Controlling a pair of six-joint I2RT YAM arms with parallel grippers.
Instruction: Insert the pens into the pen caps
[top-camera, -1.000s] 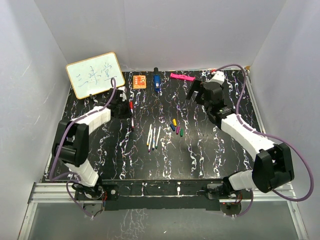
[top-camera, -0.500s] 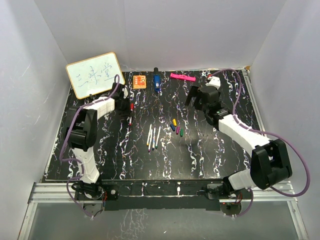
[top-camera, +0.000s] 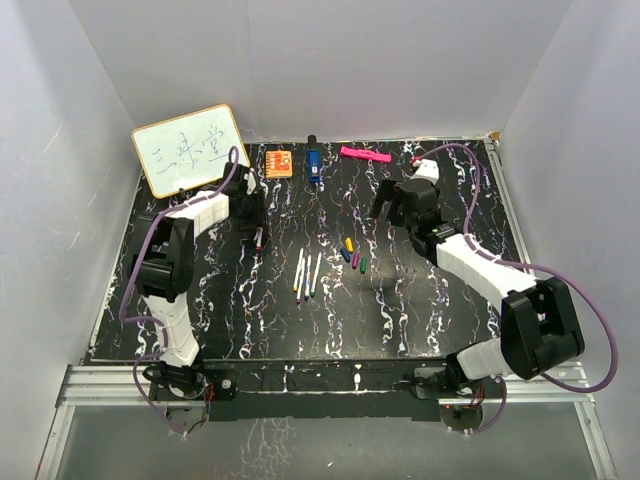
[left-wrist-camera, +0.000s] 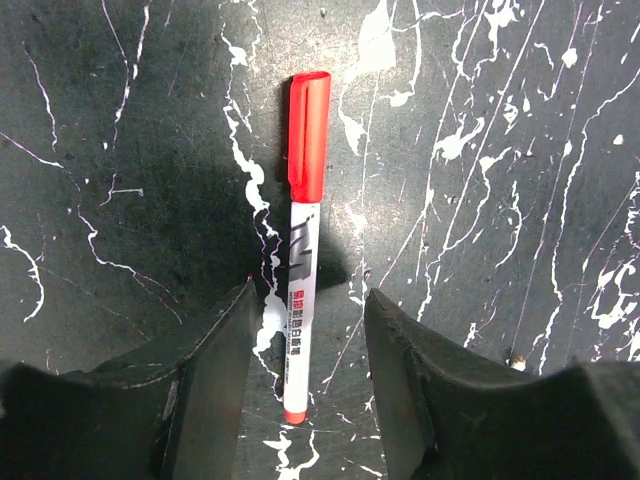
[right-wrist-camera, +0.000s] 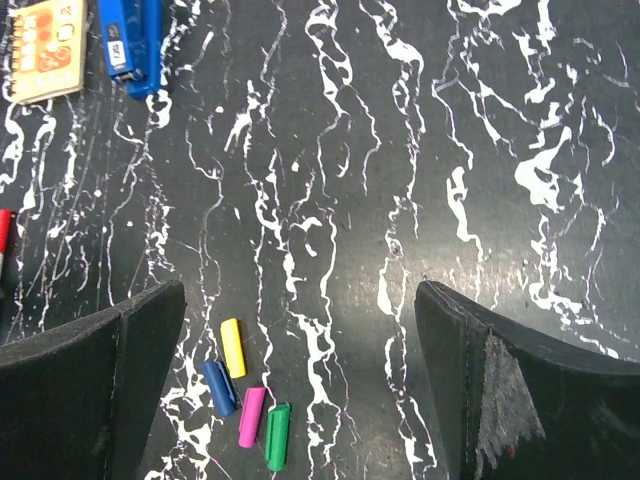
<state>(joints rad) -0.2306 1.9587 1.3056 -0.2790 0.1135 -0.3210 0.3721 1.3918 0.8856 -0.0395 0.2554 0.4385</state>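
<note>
My left gripper (left-wrist-camera: 310, 290) hung over the far left part of the tabletop (top-camera: 400, 300), with its fingers (left-wrist-camera: 215, 370) parted. Between them lay the red-capped pen (left-wrist-camera: 300, 310), flat on the black marbled surface. A strip of bare surface showed on each side of its white barrel, so I was holding nothing. The red cap (left-wrist-camera: 308, 135) sat on the end of the pen that pointed away from my wrist. From above, the pen lay about a third of the way across from the left edge, just on the near side of the whiteboard (top-camera: 190, 150) propped at the far left corner.

My right gripper (right-wrist-camera: 300, 290) hovered over the right half of the tabletop, toward the far edge, with its fingers spread wide and nothing between them. Below them, close to the middle of the tabletop, four loose caps lay together: the yellow cap (right-wrist-camera: 232, 347), the blue cap (right-wrist-camera: 219, 388), the pinkish-purple cap (right-wrist-camera: 251, 416) and the green cap (right-wrist-camera: 277, 435). The blue and yellow ones were side by side, and the green and purple ones almost touched.

The other pens (top-camera: 307, 273) lay side by side just to the left of those caps, well clear of both my grippers. Along the far edge sat the orange block (top-camera: 279, 162), the blue object (top-camera: 313, 165) and the pink marker (top-camera: 364, 154).
</note>
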